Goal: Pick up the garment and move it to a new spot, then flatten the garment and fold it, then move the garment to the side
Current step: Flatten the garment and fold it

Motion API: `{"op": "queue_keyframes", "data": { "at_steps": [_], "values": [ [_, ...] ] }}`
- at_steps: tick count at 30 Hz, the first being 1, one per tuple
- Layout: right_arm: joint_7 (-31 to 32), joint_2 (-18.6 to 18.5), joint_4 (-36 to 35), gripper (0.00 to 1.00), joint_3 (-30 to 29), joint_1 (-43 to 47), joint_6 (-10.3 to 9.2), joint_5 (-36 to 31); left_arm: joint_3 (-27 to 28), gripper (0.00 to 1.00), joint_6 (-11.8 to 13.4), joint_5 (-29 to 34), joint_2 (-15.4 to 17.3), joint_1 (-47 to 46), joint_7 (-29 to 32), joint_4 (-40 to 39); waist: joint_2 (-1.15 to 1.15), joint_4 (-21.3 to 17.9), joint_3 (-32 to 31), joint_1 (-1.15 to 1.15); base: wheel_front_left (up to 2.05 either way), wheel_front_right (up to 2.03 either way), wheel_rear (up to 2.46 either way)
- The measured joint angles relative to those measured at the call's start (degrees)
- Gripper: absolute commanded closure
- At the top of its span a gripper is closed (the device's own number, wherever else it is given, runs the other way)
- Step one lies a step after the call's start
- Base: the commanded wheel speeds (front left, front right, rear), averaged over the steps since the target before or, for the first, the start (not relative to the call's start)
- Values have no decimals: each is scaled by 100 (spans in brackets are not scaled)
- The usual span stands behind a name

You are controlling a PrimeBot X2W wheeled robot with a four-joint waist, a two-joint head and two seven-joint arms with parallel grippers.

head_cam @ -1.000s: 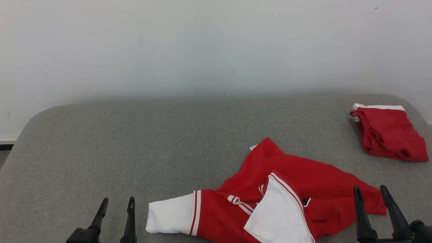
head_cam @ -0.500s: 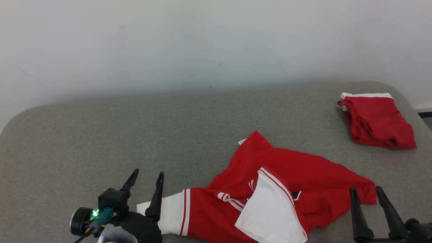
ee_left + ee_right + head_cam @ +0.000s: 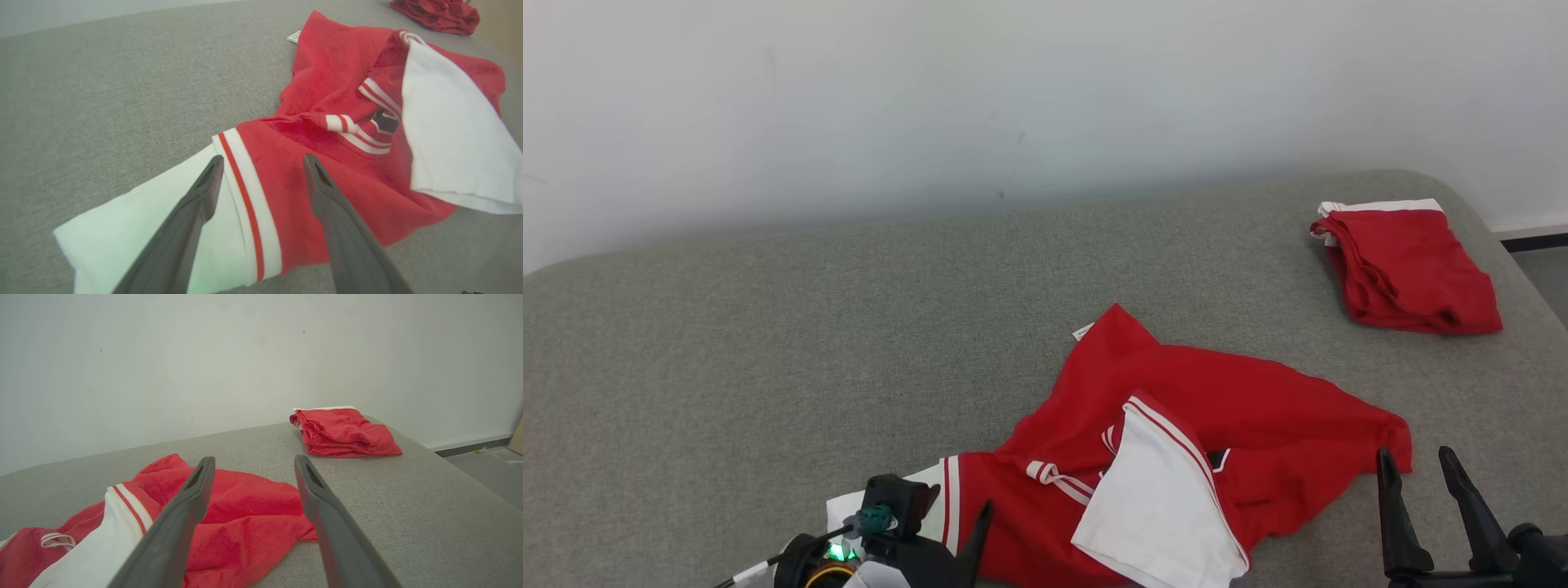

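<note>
The garment is a crumpled red shirt with white sleeves and red-and-white striped trim, lying at the front middle of the grey padded surface. My left gripper is open and hovers low over the white left sleeve. In the left wrist view its jaws straddle the striped band where the sleeve meets the red body, with nothing clamped. My right gripper is open just off the garment's right corner, apart from the cloth. In the right wrist view that gripper points over the red cloth.
A second red garment, folded, lies at the back right corner of the surface, also in the right wrist view. A white wall backs the surface. Its right edge drops to the floor.
The head camera has turned, shifting the whole picture left and up. My left gripper has swung right, from bare surface to over the white sleeve. The garment lies unchanged.
</note>
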Motion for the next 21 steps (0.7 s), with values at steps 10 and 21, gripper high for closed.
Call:
{"op": "queue_keyframes", "data": {
  "at_steps": [10,21],
  "values": [
    [-7,-1,32,0,27,-117,0,36,-424,53,-5,-242,63,-10,472,579,0,-117,161,0,0,0,0],
    [-8,-14,30,0,-40,-179,0,32,-563,100,-10,-146,81,-433,-333,916,0,-98,173,0,0,0,0]
  ]
}}
